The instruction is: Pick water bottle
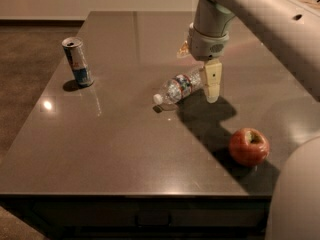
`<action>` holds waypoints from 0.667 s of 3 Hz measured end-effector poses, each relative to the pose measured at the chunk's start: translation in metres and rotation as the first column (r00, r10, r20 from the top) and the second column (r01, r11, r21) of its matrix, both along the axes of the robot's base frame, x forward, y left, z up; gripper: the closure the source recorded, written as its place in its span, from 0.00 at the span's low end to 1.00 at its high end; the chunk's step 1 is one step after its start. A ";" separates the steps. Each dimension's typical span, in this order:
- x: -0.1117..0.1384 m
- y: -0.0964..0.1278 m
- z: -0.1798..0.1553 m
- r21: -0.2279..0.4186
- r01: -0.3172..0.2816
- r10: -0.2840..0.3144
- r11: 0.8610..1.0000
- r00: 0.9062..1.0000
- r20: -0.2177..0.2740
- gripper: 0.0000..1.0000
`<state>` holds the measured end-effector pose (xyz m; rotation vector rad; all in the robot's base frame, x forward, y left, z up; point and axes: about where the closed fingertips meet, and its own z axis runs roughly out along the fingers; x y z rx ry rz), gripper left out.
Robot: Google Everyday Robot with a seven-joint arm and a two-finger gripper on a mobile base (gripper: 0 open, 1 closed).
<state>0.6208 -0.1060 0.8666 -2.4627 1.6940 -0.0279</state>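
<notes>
Hanging from the arm (260, 14) over the table (125, 149), the gripper (212, 88) points down at the right end of the water bottle (179, 87); whether it is open or closed cannot be told. The bottle lies on its side, cap toward the near left. A drink can (77, 61) stands at the left, an apple (249, 146) near right.

Arm (260, 19) slants from upper right; wrist (210, 34) vertical; jaws point down, right of centre.
</notes>
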 end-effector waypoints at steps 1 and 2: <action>0.004 0.006 -0.009 -0.023 -0.044 0.043 0.999 0.999 -0.031 0.18; 0.009 0.009 -0.013 -0.033 -0.052 0.050 0.998 0.997 -0.054 0.39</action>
